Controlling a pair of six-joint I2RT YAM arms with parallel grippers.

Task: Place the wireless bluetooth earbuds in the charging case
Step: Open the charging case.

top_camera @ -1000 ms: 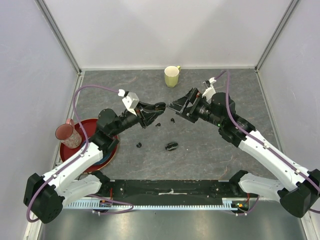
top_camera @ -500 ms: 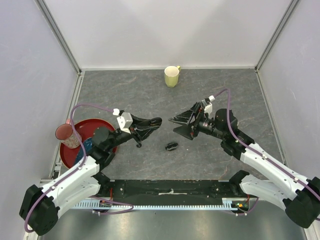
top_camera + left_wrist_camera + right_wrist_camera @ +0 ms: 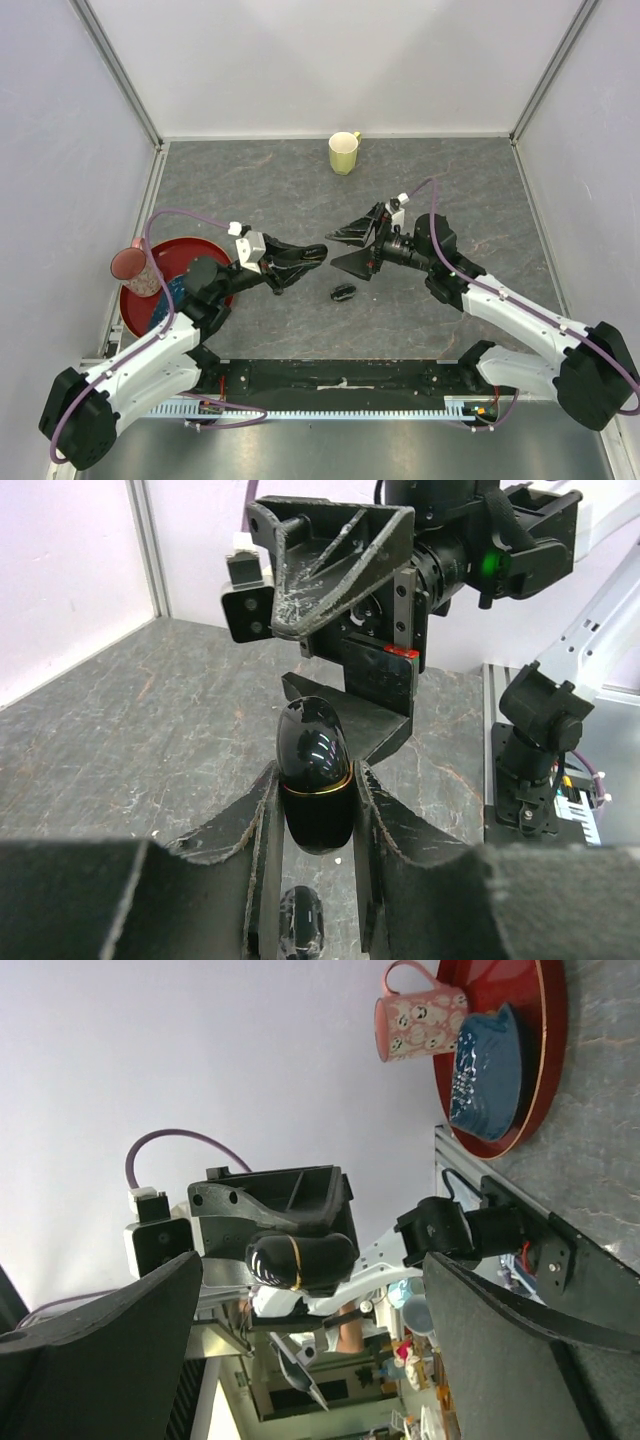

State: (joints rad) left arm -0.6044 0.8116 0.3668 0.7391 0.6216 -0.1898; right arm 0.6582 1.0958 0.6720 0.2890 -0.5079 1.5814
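My left gripper point(image 3: 320, 253) is shut on a glossy black charging case point(image 3: 312, 750) with a gold seam. It holds the case above the table, with the rounded end sticking out past the fingertips point(image 3: 268, 780). My right gripper point(image 3: 332, 250) stands wide open and faces it. The case point(image 3: 300, 1260) hangs just in front of the spread right fingers without touching either. A second black case point(image 3: 344, 292) lies on the table just in front. Under my left jaws a small black thing point(image 3: 300, 925) lies on the table, too blurred to name. No earbuds are clearly in view.
A yellow-green mug point(image 3: 344, 152) stands at the back of the table. At the left, a red tray point(image 3: 135, 318) holds a pink cup point(image 3: 131, 266) and a blue bowl point(image 3: 485, 1065). White walls close in the back and both sides.
Both grippers have come nearer to the front of the table and lower. The left one kept its hold on the case, and the open right jaws are close to it, not yet around it.
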